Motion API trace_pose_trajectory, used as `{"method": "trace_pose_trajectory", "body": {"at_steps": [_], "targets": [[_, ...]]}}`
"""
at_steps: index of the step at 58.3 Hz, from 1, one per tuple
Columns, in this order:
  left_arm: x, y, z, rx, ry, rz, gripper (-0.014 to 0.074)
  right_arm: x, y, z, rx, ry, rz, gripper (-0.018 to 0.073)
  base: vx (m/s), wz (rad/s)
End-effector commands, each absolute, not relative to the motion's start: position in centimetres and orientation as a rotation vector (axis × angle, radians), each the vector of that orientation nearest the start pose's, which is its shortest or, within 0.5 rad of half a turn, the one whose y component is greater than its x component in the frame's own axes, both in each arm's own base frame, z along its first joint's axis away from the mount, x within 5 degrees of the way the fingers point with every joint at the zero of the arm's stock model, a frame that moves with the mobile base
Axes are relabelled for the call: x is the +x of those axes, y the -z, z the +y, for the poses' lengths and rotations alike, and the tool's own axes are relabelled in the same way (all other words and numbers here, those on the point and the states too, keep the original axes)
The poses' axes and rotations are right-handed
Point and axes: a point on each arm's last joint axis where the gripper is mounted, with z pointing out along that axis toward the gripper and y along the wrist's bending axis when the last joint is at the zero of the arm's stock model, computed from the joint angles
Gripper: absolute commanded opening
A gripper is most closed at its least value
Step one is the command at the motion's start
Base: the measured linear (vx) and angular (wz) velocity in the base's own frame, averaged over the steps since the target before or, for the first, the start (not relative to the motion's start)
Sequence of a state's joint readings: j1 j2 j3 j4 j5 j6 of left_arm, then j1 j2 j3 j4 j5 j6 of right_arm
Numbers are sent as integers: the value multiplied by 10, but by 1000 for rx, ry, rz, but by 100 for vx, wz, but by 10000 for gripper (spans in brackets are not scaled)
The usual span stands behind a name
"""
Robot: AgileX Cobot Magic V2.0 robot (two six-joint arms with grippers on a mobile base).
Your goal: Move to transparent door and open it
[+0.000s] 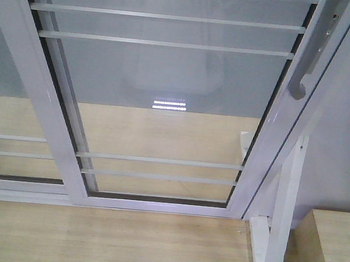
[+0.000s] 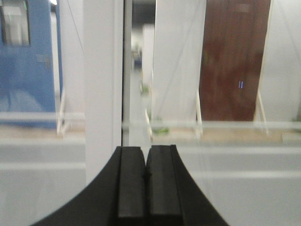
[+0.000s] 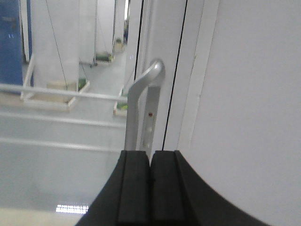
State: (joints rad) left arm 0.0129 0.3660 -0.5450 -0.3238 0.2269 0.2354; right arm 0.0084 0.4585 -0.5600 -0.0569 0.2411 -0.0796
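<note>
Handle access is shaping this pose. The tall transparent door (image 1: 167,81), clear glass in a glossy white frame with thin white horizontal bars, is standing directly ahead, seemingly closed, carrying its curved silver-grey pull handle (image 3: 141,99) on the right stile. The right gripper (image 3: 150,154) is aiming at that handle, the likeliest purchase for sliding. Its 2 black fingers (image 3: 134,183) are pressing together, empty, just below and short of the handle, not touching it. The left gripper (image 2: 146,149), equally clenched and empty, is facing glass with the handle out of its view.

Pale wood floor (image 1: 90,240), glossy grey floor (image 1: 167,81) beyond, blue door (image 2: 23,61), brown panel (image 2: 233,61).
</note>
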Motion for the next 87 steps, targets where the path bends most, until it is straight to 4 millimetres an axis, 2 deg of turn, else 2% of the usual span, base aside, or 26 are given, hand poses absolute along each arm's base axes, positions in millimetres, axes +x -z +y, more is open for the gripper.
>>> {"method": "trace_pose_trajectory", "body": {"at_steps": [1,10,19,33,43,51,59,64,87], "targets": [[97,-358,-5,-31,115,1550,-6,119,-354,-1,-130,141,1602,-6,0,0],[119,-348,-5,-54,131,1646,-6,145,-340,-1,-118,115,1708,8,0,0],[129,-343,-4,-64,136,1686,-4,156,-337,0,-119,111,1705,62,0,0],[129,-347,-2,-52,94,1635,38,168,-332,0,-108,95,1716,261,0,0],[130,-351,-2,-56,85,1598,130,192,-322,1,-145,109,1719,384,0,0],[129,-345,-4,-66,125,1655,235,217,-312,3,-183,121,1675,396,0,0],[129,-342,-5,-57,135,1695,336,242,-296,4,-186,108,1730,396,0,0],[129,-342,-5,-57,135,1696,372,258,-293,4,-194,108,1744,396,0,0],[129,-342,-5,-57,137,1699,382,338,-286,7,-238,112,1712,394,0,0]]}}
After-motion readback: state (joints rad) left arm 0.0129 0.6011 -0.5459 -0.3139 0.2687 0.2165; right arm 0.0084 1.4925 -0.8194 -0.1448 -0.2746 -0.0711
